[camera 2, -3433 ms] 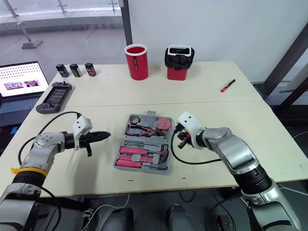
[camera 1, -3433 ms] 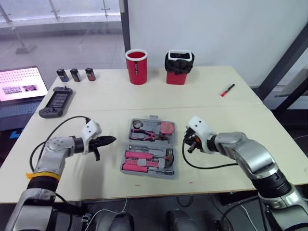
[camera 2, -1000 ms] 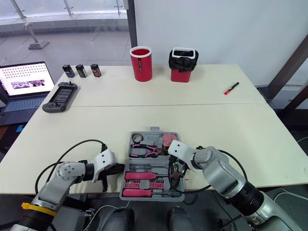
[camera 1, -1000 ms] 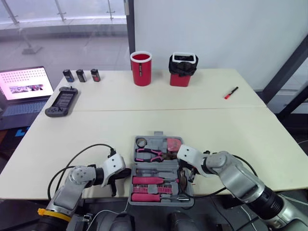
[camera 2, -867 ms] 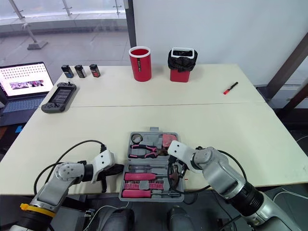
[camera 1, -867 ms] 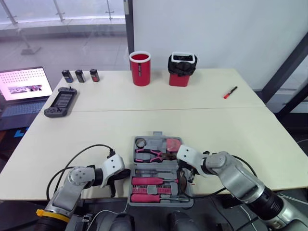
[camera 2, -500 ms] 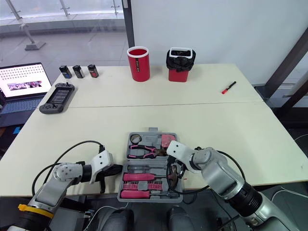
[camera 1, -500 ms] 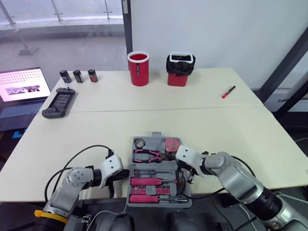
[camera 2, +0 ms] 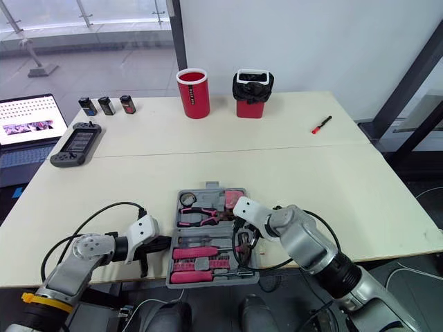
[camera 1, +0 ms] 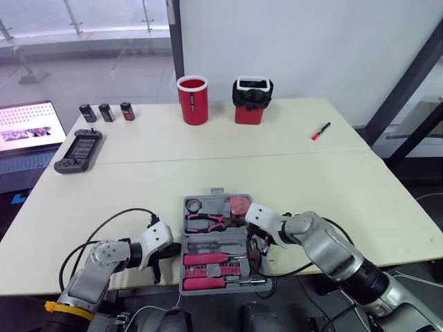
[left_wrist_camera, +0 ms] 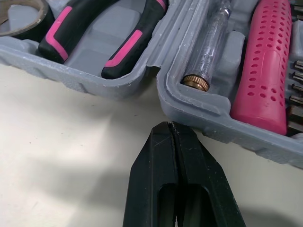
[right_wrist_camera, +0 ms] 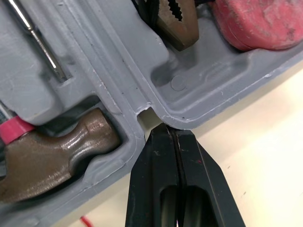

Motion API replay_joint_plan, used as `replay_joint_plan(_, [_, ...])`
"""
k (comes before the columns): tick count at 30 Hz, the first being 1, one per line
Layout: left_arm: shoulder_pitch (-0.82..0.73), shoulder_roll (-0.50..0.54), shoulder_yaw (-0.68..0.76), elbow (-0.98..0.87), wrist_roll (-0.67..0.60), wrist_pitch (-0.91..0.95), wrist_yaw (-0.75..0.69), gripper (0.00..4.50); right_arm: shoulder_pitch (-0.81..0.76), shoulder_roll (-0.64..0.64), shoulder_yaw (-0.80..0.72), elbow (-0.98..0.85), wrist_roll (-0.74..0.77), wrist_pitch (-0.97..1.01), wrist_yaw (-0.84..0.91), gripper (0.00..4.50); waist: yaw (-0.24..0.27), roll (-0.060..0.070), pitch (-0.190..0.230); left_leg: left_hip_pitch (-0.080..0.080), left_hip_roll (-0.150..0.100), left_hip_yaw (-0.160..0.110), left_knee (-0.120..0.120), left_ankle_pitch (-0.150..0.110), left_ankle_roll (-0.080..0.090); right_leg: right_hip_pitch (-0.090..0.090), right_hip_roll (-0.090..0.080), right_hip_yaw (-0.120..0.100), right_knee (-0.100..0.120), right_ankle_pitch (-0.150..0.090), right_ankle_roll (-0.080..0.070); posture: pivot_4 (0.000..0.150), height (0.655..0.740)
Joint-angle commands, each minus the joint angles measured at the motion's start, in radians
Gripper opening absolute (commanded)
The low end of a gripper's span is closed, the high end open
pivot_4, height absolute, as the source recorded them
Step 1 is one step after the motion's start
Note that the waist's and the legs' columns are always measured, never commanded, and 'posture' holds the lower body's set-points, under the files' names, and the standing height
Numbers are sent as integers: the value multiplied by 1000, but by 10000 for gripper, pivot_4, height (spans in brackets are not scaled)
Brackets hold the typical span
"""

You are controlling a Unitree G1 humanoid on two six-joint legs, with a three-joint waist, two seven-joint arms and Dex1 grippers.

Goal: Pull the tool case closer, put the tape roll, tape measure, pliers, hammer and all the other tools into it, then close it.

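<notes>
The table (camera 1: 277, 159) is a broad, pale, matte slab made of two boards with a seam running across it. The case (right_wrist_camera: 118, 56) sits open and flat at the table's near edge, a grey moulded plastic shell in two hinged halves, each pressed into shaped pockets with ridged walls.

Far left of the case, off the table's edge, is a lit laptop (camera 1: 28, 128). Well beyond the case stand a red cylindrical cup (camera 1: 192, 100) and a squarer red bin (camera 1: 252, 100) lined with a black bag. A flat dark handheld console (camera 1: 77, 149) lies beyond the case to its left.

The left gripper (left_wrist_camera: 170, 130) is at the case's left side, its smooth black fingers pressed flat together and holding nothing, the tip just at the notch where the halves meet. The right gripper (right_wrist_camera: 163, 130) is at the matching notch on the case's right side, fingers likewise pinched together and empty.

In the case's far half lie the pliers (camera 1: 206, 221) with black-and-pink grips, a scuffed pink tape measure (camera 1: 239, 203) and a tape roll (camera 1: 192, 205). In the near half sit the hammer (right_wrist_camera: 52, 156) with its dull brown head, a pink perforated handle (left_wrist_camera: 267, 61) and a clear-handled screwdriver (left_wrist_camera: 203, 52) with a brass cap.

A slim red marker (camera 1: 320, 131) lies far beyond the case to its right, and three small dark batteries (camera 1: 105, 111) stand beyond the console.
</notes>
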Motion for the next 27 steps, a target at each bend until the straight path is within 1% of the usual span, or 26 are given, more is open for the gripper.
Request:
replay_joint_plan(1, [-28, -17, -1, 18, -21, -5, 19, 281, -32, 72, 47, -47, 34, -53, 19, 0, 1, 0, 0, 0, 0, 0, 0, 0, 0, 0, 0, 0, 0, 0, 0, 1500, 7387])
replay_joint_plan(10, [-50, -13, 14, 41, -27, -3, 35, 281, -29, 67, 51, -53, 35, -52, 26, 0, 1, 0, 0, 0, 0, 0, 0, 0, 0, 0, 0, 0, 0, 0, 0, 1500, 7387])
replay_joint_plan(15, [-42, -15, 6, 22, -31, 6, 33, 281, -38, 78, 44, -38, 29, -71, 13, 0, 1, 0, 0, 0, 0, 0, -1, 0, 0, 0, 0, 0, 0, 0, 0, 1500, 7387])
replay_joint_plan(27, [-39, 24, 10, 29, -31, 15, 7, 281, -88, 107, 64, 73, 2, -137, 25, 0, -14, 0, 0, 0, 0, 0, -2, 0, 0, -1, 0, 0, 0, 0, 0, 1500, 7387])
